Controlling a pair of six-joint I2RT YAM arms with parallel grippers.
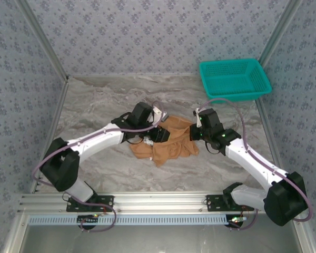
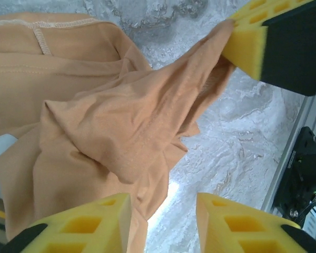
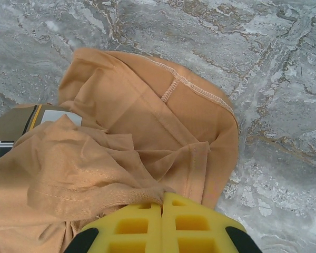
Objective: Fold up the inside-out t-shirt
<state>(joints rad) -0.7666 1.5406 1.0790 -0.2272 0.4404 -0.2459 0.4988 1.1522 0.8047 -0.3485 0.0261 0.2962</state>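
The inside-out t-shirt [image 1: 171, 141] lies bunched at table ctr, between the arms. R gripper [image 3: 162, 203]: pads together, clamped on a fabric fold. L gripper [image 2: 162, 208]: pads apart, holding nothing. Recommended: L takes a hem corner, then both spread the cloth flat. Surface: grey marble-pattern tabletop [image 1: 95, 105]. Teal basket [image 1: 234, 78] at far-R corner. Patterned walls [image 1: 147, 31].

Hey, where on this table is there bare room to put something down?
Bare marble runs along the far wall, from the left corner to the basket, behind the shirt and left arm. A second patch is the near strip between shirt and rail. Crowded: the middle, where the right arm meets the left arm at the shirt.
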